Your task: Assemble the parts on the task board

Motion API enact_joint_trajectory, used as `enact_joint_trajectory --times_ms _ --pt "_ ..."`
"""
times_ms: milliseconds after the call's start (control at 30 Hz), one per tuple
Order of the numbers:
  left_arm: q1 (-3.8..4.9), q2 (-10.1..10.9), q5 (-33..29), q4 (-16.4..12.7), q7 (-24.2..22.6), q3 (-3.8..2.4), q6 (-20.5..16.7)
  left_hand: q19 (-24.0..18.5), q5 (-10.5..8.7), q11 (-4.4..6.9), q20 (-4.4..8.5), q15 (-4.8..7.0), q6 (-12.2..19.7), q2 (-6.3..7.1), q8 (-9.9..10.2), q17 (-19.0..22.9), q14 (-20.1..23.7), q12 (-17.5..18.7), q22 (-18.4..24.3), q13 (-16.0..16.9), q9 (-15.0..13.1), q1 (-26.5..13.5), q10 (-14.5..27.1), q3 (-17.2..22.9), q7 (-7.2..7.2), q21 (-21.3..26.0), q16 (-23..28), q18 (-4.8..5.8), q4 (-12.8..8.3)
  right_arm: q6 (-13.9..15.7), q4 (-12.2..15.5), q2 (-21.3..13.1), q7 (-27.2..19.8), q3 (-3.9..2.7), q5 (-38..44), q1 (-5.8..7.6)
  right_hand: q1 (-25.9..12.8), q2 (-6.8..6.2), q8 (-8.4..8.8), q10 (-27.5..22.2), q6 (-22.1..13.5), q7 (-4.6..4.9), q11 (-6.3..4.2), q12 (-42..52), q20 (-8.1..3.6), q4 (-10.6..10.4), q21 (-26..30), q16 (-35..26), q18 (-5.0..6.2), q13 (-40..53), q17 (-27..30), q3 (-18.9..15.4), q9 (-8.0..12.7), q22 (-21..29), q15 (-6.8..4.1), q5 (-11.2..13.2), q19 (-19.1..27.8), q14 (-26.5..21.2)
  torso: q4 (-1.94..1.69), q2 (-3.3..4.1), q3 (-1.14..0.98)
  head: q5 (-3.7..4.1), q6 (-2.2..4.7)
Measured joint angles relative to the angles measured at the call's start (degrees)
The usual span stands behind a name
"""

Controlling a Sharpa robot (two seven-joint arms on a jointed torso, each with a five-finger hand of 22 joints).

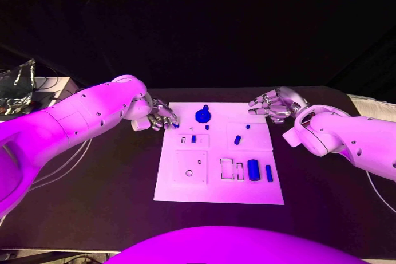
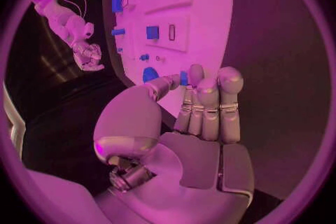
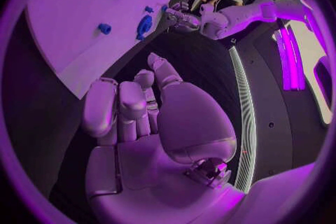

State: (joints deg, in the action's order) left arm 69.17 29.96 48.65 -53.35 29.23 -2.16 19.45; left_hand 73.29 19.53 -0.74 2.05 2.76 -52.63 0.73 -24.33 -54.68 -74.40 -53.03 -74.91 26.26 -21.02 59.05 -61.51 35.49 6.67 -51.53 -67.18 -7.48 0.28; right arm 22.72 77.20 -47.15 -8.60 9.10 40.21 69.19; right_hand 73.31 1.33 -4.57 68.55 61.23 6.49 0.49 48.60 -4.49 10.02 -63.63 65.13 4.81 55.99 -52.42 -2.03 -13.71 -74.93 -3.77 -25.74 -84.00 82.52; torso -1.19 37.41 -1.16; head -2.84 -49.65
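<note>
White task board (image 1: pixel 218 192) lying in the middle of the black table (image 1: pixel 330 184), long side running away from the robot. Left hand (image 1: pixel 157 117) at the board's far left corner, fingers curled together, a small blue part (image 2: pixel 183 78) pinched between thumb and fingertips just over the board's edge. Right hand (image 1: pixel 274 105) at the far right corner, off the board, fingers loosely bent and apart, holding nothing. On the board: a round blue knob-like part (image 1: pixel 202 114) near the far edge, close to the left hand's fingertips; a small blue peg (image 1: pixel 194 139) in the left-middle panel; another blue peg (image 1: pixel 237 140) right of centre; a thick blue cylinder (image 1: pixel 253 169) and a slimmer blue bar (image 1: pixel 269 172) side by side near the right edge, beside two rectangular slots (image 1: pixel 226 168).
</note>
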Motion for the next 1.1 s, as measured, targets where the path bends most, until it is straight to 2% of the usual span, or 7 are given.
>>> enact_joint_trajectory --times_ms 200,367,500,567,633,933,1100 --pt "0.00 0.0 -0.2 0.0 0.1 0.01 -0.1 0.0 0.00 -0.01 0.00 0.00 0.0 0.00 -0.4 0.0 0.0 0.0 0.0 -0.1 0.5 0.0 0.0 0.0 0.00 -0.2 0.0 0.00 0.0 0.0 0.0 0.0 0.0 0.00 0.0 0.00 0.0 0.00 0.00 0.0 0.0 -0.01 0.00 0.0 0.00 0.0 0.0 0.0 0.00 0.0 0.0 0.0 0.0 0.0 0.00 0.0 0.0 0.0 0.01 0.00 -0.02 0.00 0.00" --pt "-0.04 0.3 -0.8 -0.3 0.1 0.04 -0.4 0.0 0.00 0.14 0.00 0.00 -0.2 -0.01 -1.3 -0.4 0.0 0.0 0.0 -0.2 3.1 0.0 -0.2 -0.2 -0.22 -0.7 -0.4 0.01 -0.2 0.0 0.0 0.0 0.0 0.00 0.0 -0.02 0.0 0.00 0.00 0.0 -0.1 -0.09 -0.02 0.0 0.00 0.0 0.0 0.0 0.00 0.0 0.0 0.0 0.0 0.0 0.00 0.0 0.0 0.0 0.02 0.00 -0.03 0.00 0.07" --pt "-0.15 0.9 -1.3 -0.9 0.0 0.12 -1.0 0.1 -0.03 0.68 0.12 0.45 -1.3 -0.98 -2.3 -0.7 -0.5 0.0 0.0 -0.4 4.2 -1.0 -0.7 -1.9 -1.30 -0.7 -0.7 0.01 -1.9 0.0 0.0 -0.1 0.0 0.00 0.0 -0.01 0.0 0.00 0.00 -0.2 -0.1 -0.09 -0.20 0.0 0.00 0.0 0.0 0.0 0.00 0.0 0.0 0.0 0.0 0.0 0.00 0.0 0.0 0.0 0.02 0.00 -0.05 -0.02 0.09" --pt "-0.28 1.2 -1.6 -1.4 0.0 0.21 -1.4 0.7 -0.19 1.14 0.89 0.78 -1.8 -1.13 -3.3 -1.4 -1.1 0.2 0.0 -0.8 4.3 -1.1 -1.4 -3.2 -1.77 -0.7 -1.1 0.03 -3.2 0.0 0.0 -0.1 0.0 0.00 0.0 -0.01 0.0 0.00 0.00 -0.2 -0.1 -0.06 -0.20 0.0 0.00 0.0 0.0 0.0 0.00 0.0 0.0 0.0 0.0 0.0 0.00 0.0 0.0 0.0 0.02 0.00 -0.05 -0.03 0.09" --pt "-0.40 1.5 -1.7 -1.9 -0.1 0.27 -1.8 1.4 -0.20 1.09 1.82 1.03 -2.1 -1.14 -4.2 -2.5 -1.9 0.5 0.0 -0.9 4.7 -1.1 -2.1 -3.7 -2.10 -1.4 -1.6 1.32 -3.7 0.0 0.0 -0.1 0.0 0.00 0.0 -0.01 0.0 0.00 0.00 -0.2 0.0 0.03 -0.20 0.0 0.00 0.0 0.0 0.0 0.00 0.0 0.0 0.0 0.0 0.0 0.00 0.0 0.0 0.0 0.02 0.00 -0.05 -0.03 0.07" --pt "-0.60 3.4 -2.0 -5.5 -0.6 0.37 -4.6 3.5 0.72 1.35 3.08 1.84 -4.2 -0.56 -4.7 -7.7 -5.6 2.0 0.0 -1.0 6.4 -1.7 -5.7 -4.6 -2.05 -5.2 -4.2 2.30 -4.6 0.0 0.0 -0.1 0.0 0.00 0.0 -0.01 0.0 0.00 0.00 -0.2 0.1 0.11 -0.20 0.0 0.00 0.0 0.0 0.0 0.00 0.0 0.0 0.0 0.1 0.0 0.00 0.0 0.0 0.0 -0.01 -0.04 -0.03 -0.06 0.03" --pt "-0.60 4.7 -1.9 -8.0 -1.1 0.03 -6.3 4.2 1.53 1.45 3.36 2.06 -5.2 -0.46 -4.3 -10.4 -6.6 3.1 0.0 -0.4 7.2 -1.8 -6.8 -4.8 -2.08 -6.0 -4.6 2.70 -4.8 0.0 0.0 -0.1 0.0 0.00 0.0 -0.01 0.0 0.00 0.00 -0.2 0.1 0.11 -0.20 0.0 0.00 0.0 0.0 0.0 0.00 0.0 0.0 0.0 0.1 0.0 0.00 0.0 0.0 0.0 -0.01 -0.06 -0.03 -0.19 0.03"
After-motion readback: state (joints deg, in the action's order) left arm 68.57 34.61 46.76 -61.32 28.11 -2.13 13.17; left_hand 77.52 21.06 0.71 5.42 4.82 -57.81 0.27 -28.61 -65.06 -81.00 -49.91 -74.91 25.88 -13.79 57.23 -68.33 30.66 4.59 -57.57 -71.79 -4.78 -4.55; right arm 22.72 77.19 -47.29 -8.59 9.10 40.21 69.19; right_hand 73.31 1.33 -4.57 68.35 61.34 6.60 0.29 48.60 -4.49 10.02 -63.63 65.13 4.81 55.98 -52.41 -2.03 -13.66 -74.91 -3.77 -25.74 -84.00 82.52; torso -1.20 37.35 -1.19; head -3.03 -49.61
